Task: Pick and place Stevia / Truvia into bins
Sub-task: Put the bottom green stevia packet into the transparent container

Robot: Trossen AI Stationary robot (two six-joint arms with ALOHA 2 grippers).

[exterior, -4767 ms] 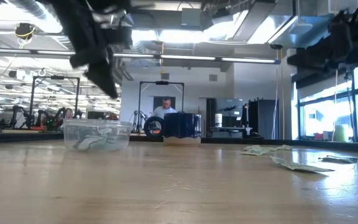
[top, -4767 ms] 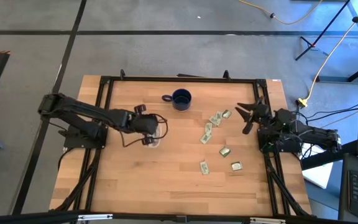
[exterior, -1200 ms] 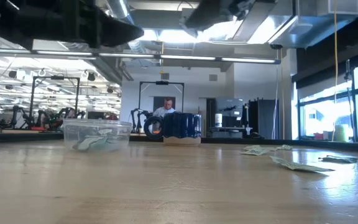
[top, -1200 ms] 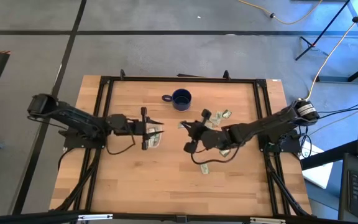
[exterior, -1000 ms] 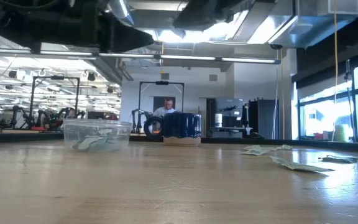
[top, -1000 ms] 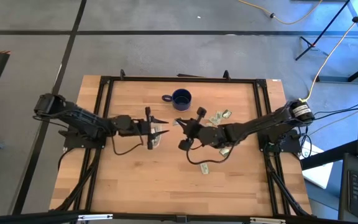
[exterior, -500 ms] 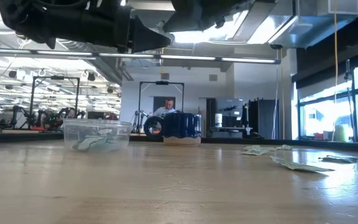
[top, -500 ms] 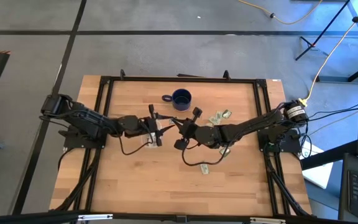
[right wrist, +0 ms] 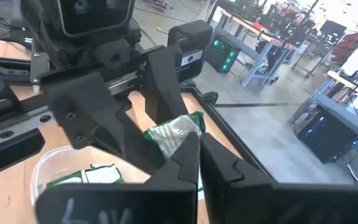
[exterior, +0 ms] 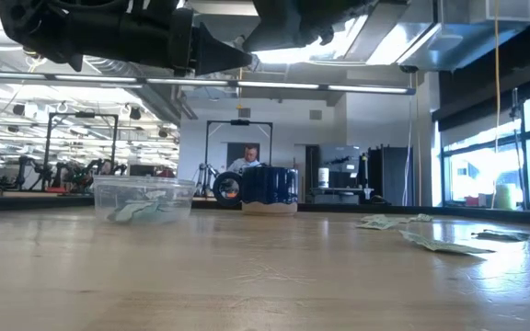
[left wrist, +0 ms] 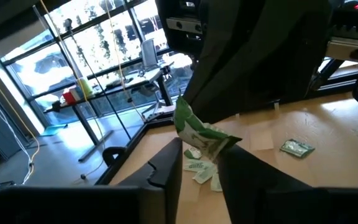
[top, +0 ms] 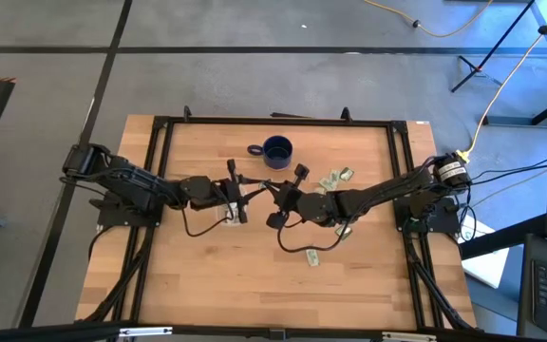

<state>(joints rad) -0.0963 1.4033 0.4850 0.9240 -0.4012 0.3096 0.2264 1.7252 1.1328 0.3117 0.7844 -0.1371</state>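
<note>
two pincers, one sachet (right wrist: 174, 134)

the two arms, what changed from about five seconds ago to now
The right gripper left the table's right edge and reached to mid-table, shut on a sachet. The left gripper moved from above the clear tub to meet it, its fingers now closing around that same sachet in a handover. The blue mug, the tub and the loose sachets on the table stayed put.
</note>
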